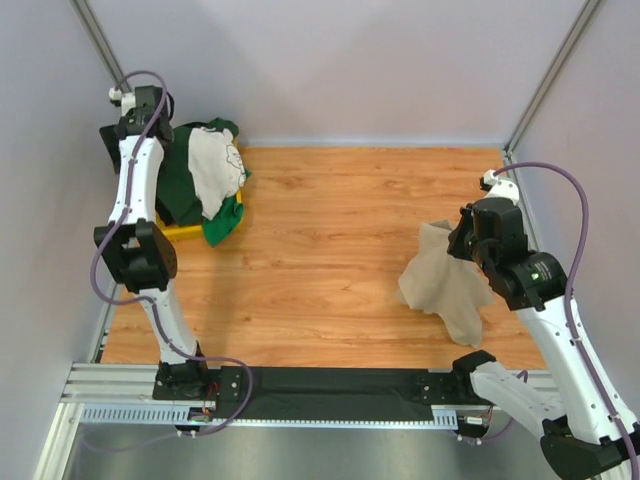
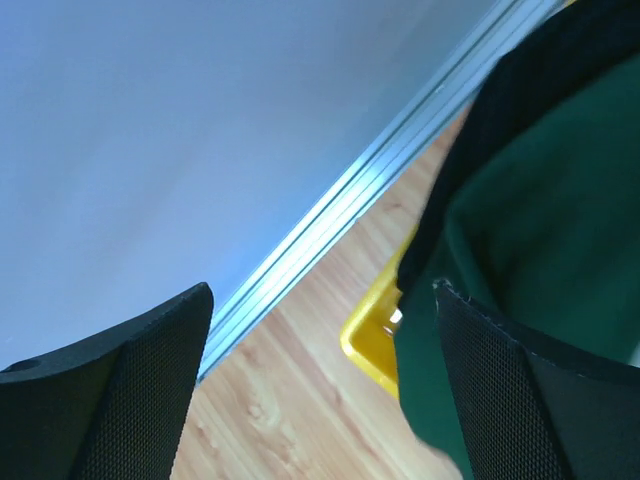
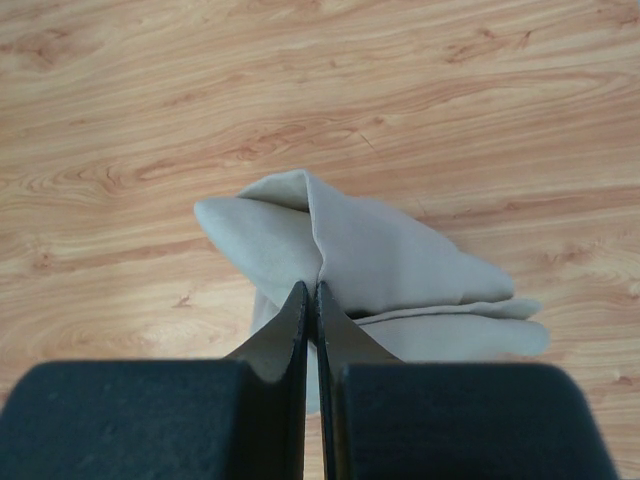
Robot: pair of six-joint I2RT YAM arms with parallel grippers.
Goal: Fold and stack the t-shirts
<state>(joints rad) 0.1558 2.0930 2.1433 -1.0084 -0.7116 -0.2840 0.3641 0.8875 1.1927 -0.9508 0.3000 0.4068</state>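
Tan shirt (image 3: 390,260) bunched in right hand (image 3: 311,288) (sleeves hidden); left hand (image 2: 320,292) agape.

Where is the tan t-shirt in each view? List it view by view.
Top external: the tan t-shirt is at right, held by the right tool.
Left wrist: not in it.
Right wrist: centre, pinched in that tool.
Shared landmark: the wooden table top.

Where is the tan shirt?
In the top view, the tan shirt is at the right of the table, pinched by the right gripper, far from the yellow tray.
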